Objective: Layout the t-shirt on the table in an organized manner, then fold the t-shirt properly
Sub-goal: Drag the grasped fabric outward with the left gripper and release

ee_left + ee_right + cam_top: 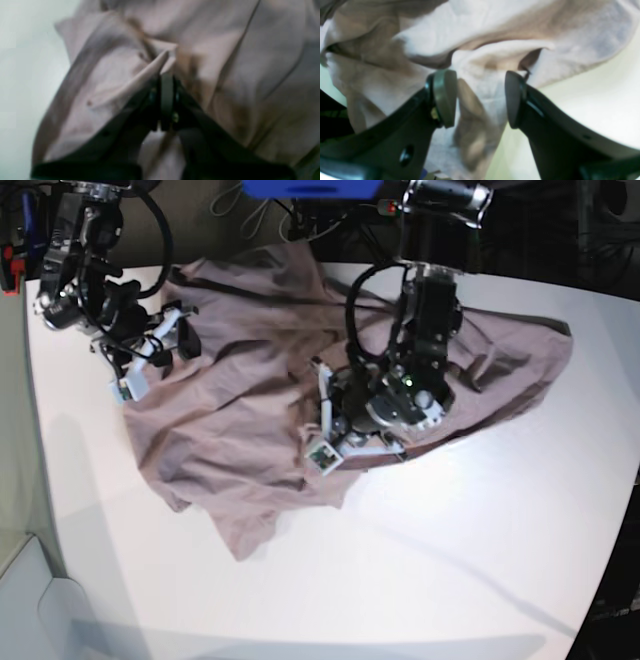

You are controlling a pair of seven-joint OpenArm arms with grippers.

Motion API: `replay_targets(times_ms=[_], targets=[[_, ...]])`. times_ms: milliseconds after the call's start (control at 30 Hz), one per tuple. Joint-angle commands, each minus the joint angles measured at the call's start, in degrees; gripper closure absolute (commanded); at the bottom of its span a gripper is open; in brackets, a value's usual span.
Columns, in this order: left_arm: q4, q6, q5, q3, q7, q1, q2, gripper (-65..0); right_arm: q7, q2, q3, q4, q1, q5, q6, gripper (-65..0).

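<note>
On the large matte white table [470, 540], the soft dusty mauve-brown cotton t-shirt [230, 420] lies as a rumpled heap, spread across the far half, nowhere near flat; one edge trails toward the near side. Layout step not yet done, my read

Left gripper [167, 75] sits mid-shirt in the base view, low over the cloth. Wrist view: jaws closed right together with a thin ridge of fabric rising from between the tips, so it's pinching a fold of the t-shirt. Likely reason: get a hold on an inner layer to pull the bunch apart. Which part of the shirt that fold is, can't tell, picture is blurred

Right gripper [481, 98] is at the shirt's far edge on the other side. Jaws stand wide apart; a hump of cloth sits in the gap between the pads [445, 97], whether it touches either one I can't tell. Nothing clamped. Looks staged to grab that edge so both arms can stretch the shirt out

Risk: left pinch may hold more than one layer
</note>
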Motion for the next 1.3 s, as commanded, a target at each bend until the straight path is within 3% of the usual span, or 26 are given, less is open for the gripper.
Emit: replay_targets(times_ms=[0, 67, 200, 300, 500, 633, 1033, 1133, 1267], targets=[[2.74, 0.29, 1.30, -0.10, -0.86, 0.57, -0.02, -0.4, 1.08, 0.71, 0.21, 1.12, 0.91, 1.23, 0.26, -31.3], [6.08, 0.29, 4.11, -0.19, -0.86, 3.56, -0.55, -0.4, 1.08, 0.71, 0.30, 1.12, 1.00, 1.23, 0.26, -31.3], [15.22, 0.29, 4.90, -0.37, -0.15, 7.60, -5.21, -0.4, 1.08, 0.71, 0.30, 1.12, 1.09, 1.32, 0.26, -31.3], [19.71, 0.29, 4.72, -4.50, 2.22, 9.54, -7.85, -0.4, 1.08, 0.62, 0.30, 1.12, 1.44, 1.32, 0.26, -31.3], [20.85, 0.29, 4.64, -17.68, 2.75, 9.27, -8.46, -0.4, 1.08, 0.54, 0.21, 1.12, 2.23, 1.32, 0.26, -31.3], [20.50, 0.29, 4.55, -22.34, 2.75, 8.04, -8.46, -0.4, 1.08, 0.45, 0.21, 1.12, 2.32, 1.32, 0.26, -31.3], [18.48, 0.29, 4.64, -23.05, 3.19, 8.31, -8.11, -2.1, 1.08, -0.34, 0.13, 1.03, 2.32, 1.32, 0.26, -31.3], [19.09, 0.29, 4.64, -24.72, 3.28, 9.27, -8.02, -12.3, 1.08, -0.34, 0.13, 1.12, 2.32, 1.32, 0.26, -31.3], [19.18, 0.29, 4.64, -26.48, 3.28, 10.15, -8.02, -39.9, 1.08, -0.34, 0.13, 1.12, 2.32, 1.32, 0.26, -31.3]])
